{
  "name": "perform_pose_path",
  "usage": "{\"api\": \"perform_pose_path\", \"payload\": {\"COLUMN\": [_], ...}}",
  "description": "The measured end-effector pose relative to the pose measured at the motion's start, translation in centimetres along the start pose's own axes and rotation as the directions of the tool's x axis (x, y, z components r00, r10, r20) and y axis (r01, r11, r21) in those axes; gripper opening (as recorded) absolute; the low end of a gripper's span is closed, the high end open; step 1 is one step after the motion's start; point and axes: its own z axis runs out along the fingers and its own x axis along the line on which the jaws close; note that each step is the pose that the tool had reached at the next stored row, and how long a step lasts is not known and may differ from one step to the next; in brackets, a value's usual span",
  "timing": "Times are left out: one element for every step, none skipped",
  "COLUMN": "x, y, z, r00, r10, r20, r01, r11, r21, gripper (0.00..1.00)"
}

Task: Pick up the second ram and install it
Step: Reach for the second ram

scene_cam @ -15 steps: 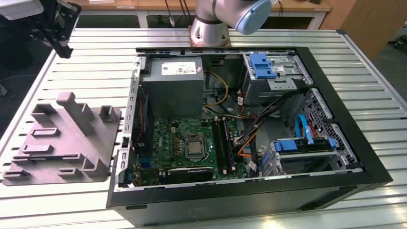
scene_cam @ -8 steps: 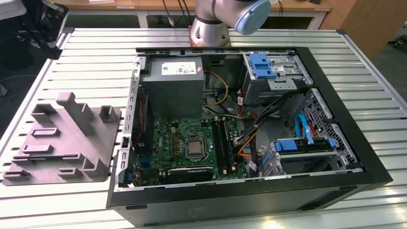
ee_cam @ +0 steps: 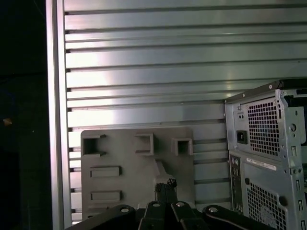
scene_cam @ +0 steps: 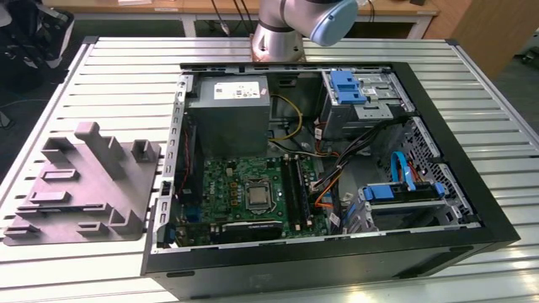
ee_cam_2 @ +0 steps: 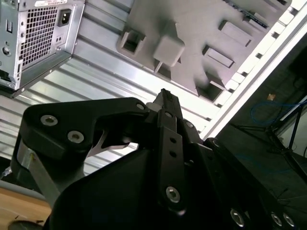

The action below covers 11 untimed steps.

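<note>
The slatted metal table (scene_cam: pixel 101 69) carried everything. The open computer case (scene_cam: pixel 471 208) lay on its side on it with the cover off, which I judged was meant to turn its insides upward so that I could reach in from above. Just beside the case, on the exterior view's left of it, lay the grey tray (scene_cam: pixel 93 189). Its upright tabs and slots looked made to stand parts on edge, where fingers could pinch them. I could make out one stick left in those slots.

Inside the case, the power supply (scene_cam: pixel 227 120) sat at the end nearest my arm's base, and the green motherboard (scene_cam: pixel 223 180) lay flat on the case's floor below it.

My gripper (ee_cam: pixel 165 184) hung clear above the table, outside the case on the tray's side, touching nothing. In both wrist views the fingers were pressed together with nothing between them.

Next to the processor socket at the middle of the case, long narrow dark strips stood in the memory slots. I took the stick in the tray for the second ram (scene_cam: pixel 293 184), seated on edge in its slot. It showed as a thin dark line.
</note>
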Motion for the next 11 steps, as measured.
{"api": "perform_pose_path", "payload": {"x": [0.11, 0.20, 0.28, 0.35, 0.42, 0.49, 0.52, 0.55, 0.56, 0.56, 0.57], "y": [-0.21, -0.45, -0.71, -0.99, -1.27, -1.55, -1.86, -2.17, -2.50, -2.85, -3.17], "z": [0.01, 0.03, 0.05, 0.07, 0.10, 0.12, 0.14, 0.17, 0.19, 0.22, 0.25], "r00": [1.0000, 1.0000, 1.0000, 1.0000, 1.0000, 1.0000, 1.0000, 1.0000, 1.0000, 1.0000, 1.0000], "r10": [0.000, 0.000, 0.000, 0.000, 0.000, 0.000, 0.000, 0.000, 0.000, 0.000, 0.000], "r20": [0.0000, -0.0001, -0.0001, -0.0002, -0.0001, 0.0000, -0.0001, 0.0000, -0.0001, 0.0000, 0.0000], "r01": [0.000, 0.000, 0.000, 0.000, 0.000, 0.000, 0.000, 0.000, 0.000, 0.000, 0.000], "r11": [1.0000, 1.0000, 1.0000, 1.0000, 1.0000, 1.0000, 1.0000, 1.0000, 1.0000, 1.0000, 1.0000], "r21": [0.0000, 0.0001, 0.0000, 0.0001, 0.0000, 0.0000, 0.0000, 0.0000, 0.0001, 0.0000, 0.0000], "gripper": [0.10, 0.10, 0.10, 0.10, 0.10, 0.10, 0.10, 0.10, 0.10, 0.10, 0.10]}}
